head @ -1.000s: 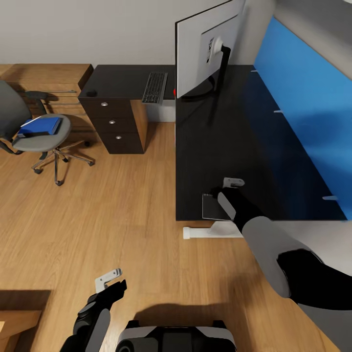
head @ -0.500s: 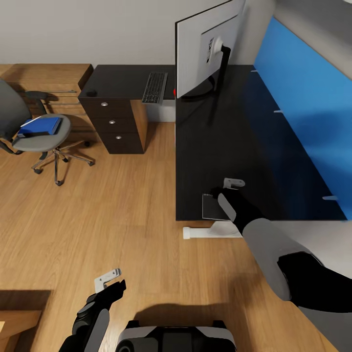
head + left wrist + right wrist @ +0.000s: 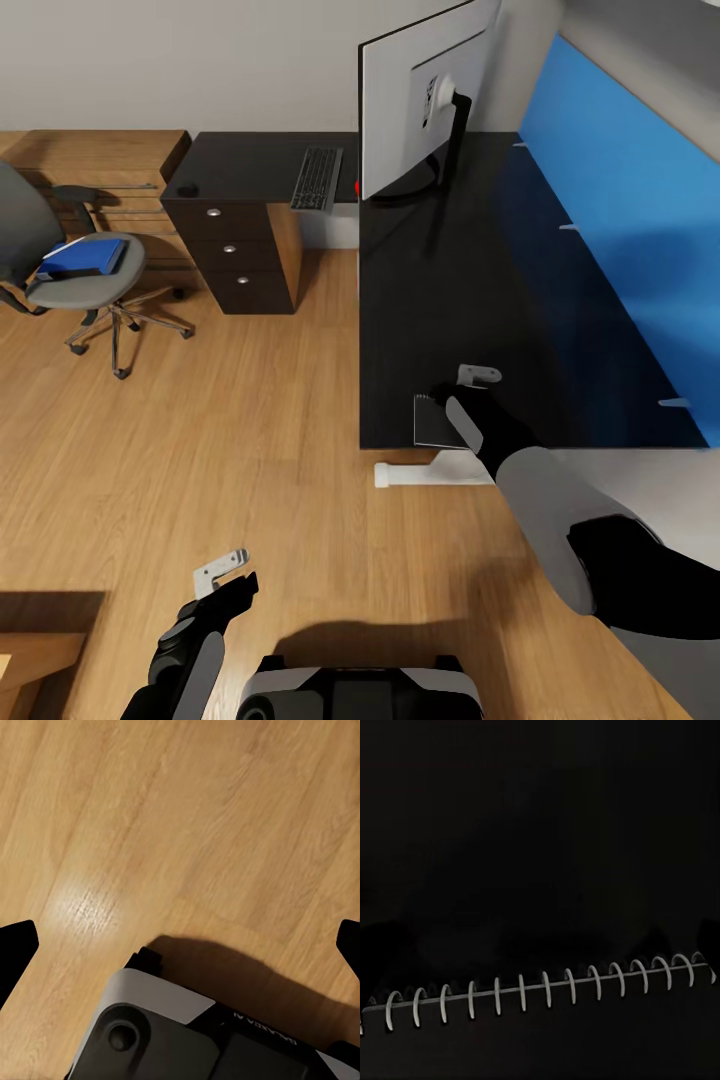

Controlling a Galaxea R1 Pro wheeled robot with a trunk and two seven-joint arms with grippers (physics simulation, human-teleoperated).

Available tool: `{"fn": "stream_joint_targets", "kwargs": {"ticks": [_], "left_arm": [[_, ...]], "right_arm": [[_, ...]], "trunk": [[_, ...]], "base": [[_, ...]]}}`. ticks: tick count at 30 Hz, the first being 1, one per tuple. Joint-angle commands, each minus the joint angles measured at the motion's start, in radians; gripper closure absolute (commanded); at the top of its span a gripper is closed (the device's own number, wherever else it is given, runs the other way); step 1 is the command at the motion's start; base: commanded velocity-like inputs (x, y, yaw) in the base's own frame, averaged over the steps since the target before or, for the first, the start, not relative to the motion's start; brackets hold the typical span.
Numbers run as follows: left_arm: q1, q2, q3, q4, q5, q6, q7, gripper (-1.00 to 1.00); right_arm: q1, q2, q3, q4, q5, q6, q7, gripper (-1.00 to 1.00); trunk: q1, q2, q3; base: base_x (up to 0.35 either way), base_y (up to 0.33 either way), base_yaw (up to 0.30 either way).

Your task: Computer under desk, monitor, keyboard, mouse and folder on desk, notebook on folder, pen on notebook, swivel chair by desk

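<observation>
Lying flat: dark spiral-bound notebook (image 3: 432,424)

place: home-office corner of a room | floor: warm wood-plank flooring (image 3: 250,420) | furniture: L-shaped glossy black desk (image 3: 470,300) with dark drawer unit (image 3: 230,250), grey upholstered swivel chair (image 3: 70,270) | equipment: wide flat monitor (image 3: 420,100), slim grey keyboard (image 3: 317,180) | wall: blue panel (image 3: 630,220)
</observation>
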Motion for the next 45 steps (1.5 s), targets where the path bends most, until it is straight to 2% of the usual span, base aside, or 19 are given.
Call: {"fn": "stream_joint_targets", "kwargs": {"ticks": [1,2,14,45], "left_arm": [[0.000,0.000,0.000,-0.002,0.010,0.003,0.007,-1.00],[0.000,0.000,0.000,-0.002,0.010,0.003,0.007,-1.00],[0.000,0.000,0.000,-0.002,0.010,0.003,0.007,-1.00],[0.000,0.000,0.000,-0.002,0.012,0.003,0.007,-1.00]], "right_arm": [[0.000,-0.001,0.007,0.005,-0.015,0.010,-0.007,-1.00],[0.000,-0.001,0.007,0.038,-0.028,0.049,-0.007,-1.00],[0.000,-0.001,0.008,0.038,-0.028,0.049,-0.007,-1.00],[0.000,-0.001,0.007,0.036,-0.028,0.049,-0.007,-1.00]], "trunk": [[0.001,-0.001,-0.002],[0.001,-0.001,-0.002],[0.001,-0.001,-0.002],[0.001,-0.001,-0.002]], "base": [[-0.011,0.000,0.000],[-0.031,0.000,0.000],[-0.133,0.000,0.000],[-0.005,0.000,0.000]]}}
